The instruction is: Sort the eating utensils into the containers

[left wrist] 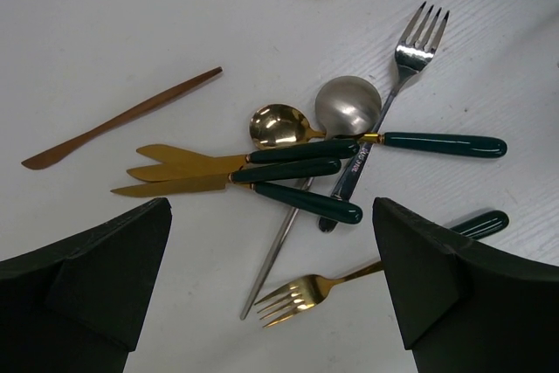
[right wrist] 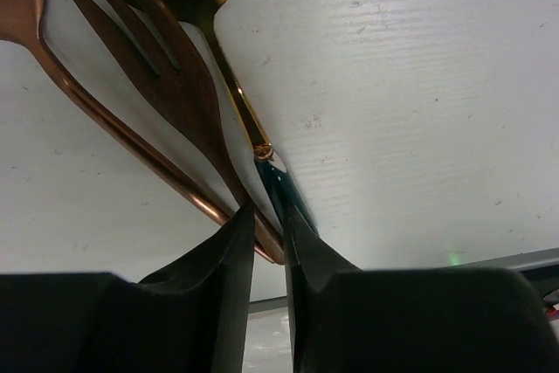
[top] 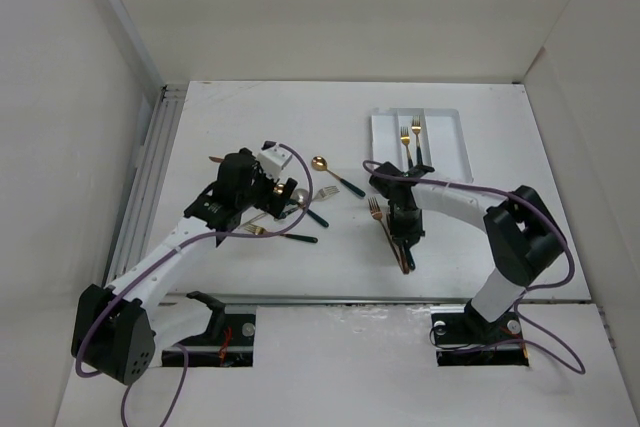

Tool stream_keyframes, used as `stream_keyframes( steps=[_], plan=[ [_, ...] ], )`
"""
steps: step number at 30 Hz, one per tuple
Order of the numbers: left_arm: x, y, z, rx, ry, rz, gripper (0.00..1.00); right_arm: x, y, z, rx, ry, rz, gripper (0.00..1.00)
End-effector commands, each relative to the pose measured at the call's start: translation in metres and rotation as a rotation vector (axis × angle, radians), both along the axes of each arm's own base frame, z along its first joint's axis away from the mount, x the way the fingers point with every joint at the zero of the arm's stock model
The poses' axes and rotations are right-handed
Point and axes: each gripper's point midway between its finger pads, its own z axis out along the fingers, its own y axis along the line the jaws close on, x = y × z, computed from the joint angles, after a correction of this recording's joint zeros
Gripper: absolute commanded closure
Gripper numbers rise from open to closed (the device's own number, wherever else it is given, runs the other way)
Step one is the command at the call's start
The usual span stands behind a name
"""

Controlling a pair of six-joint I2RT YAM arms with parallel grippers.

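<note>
Top external view: loose cutlery lies left of centre on the desk [top: 250,117], and the tray [top: 452,147] sits just right of centre.
The left pincer [left wrist: 271,205] gapes wide over a heap of three gold knives [left wrist: 183,172], a gold spoon [left wrist: 278,124], a silver spoon [left wrist: 348,104], a silver fork [left wrist: 417,41] and a gold fork [left wrist: 293,296]. A copper knife [left wrist: 122,118] lies apart. The right pincer [right wrist: 269,214] is narrow, pinching a green handle [right wrist: 272,174] beside a copper fork [right wrist: 166,67]. Two forks [top: 411,135] lie in the tray.

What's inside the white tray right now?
Two gold-headed forks lie side by side in the white tray. Its near end is partly covered by the right arm, so anything there cannot be seen.
</note>
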Motion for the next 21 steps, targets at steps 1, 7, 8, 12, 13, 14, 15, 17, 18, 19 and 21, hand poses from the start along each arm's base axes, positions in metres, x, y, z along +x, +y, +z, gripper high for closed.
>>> stream_keyframes(
  steps=[1, 7, 8, 12, 13, 14, 15, 17, 18, 19, 21],
  plan=[
    [0.002, -0.002, 0.013, -0.028, -0.049, 0.006, 0.00, 0.007, 0.007, 0.010, 0.028, -0.058, -0.003, 0.75],
    [0.001, -0.005, 0.013, -0.029, -0.049, -0.004, 0.00, 0.007, 0.005, 0.008, 0.015, -0.055, -0.003, 0.75],
    [0.001, -0.005, 0.013, -0.029, -0.049, -0.004, 0.00, 0.008, 0.004, 0.008, 0.007, -0.061, -0.003, 0.75],
    [-0.001, -0.004, 0.012, -0.029, -0.049, -0.004, 0.00, 0.011, -0.002, 0.003, -0.031, -0.068, -0.021, 0.76],
    [-0.001, -0.004, 0.012, -0.029, -0.049, -0.004, 0.00, 0.010, -0.002, 0.000, -0.039, -0.059, -0.021, 0.76],
    [-0.001, -0.004, 0.012, -0.029, -0.049, -0.004, 0.00, 0.011, -0.004, -0.002, -0.055, -0.060, -0.029, 0.76],
    [-0.001, -0.004, 0.012, -0.029, -0.049, -0.004, 0.00, 0.009, -0.006, -0.002, -0.061, -0.053, -0.029, 0.76],
    [-0.001, -0.004, 0.012, -0.029, -0.049, -0.004, 0.00, 0.015, -0.008, 0.000, -0.071, -0.075, -0.050, 0.76],
    [-0.003, -0.003, 0.008, -0.025, -0.041, -0.004, 0.00, 0.016, -0.008, 0.003, -0.064, -0.084, -0.051, 0.76],
    [-0.003, -0.003, 0.008, -0.025, -0.041, -0.004, 0.00, 0.017, -0.007, 0.002, -0.048, -0.082, -0.060, 0.76],
    [-0.003, -0.003, 0.011, -0.029, -0.049, -0.004, 0.00, 0.020, -0.003, -0.001, -0.029, -0.090, -0.048, 0.76]
  ],
)
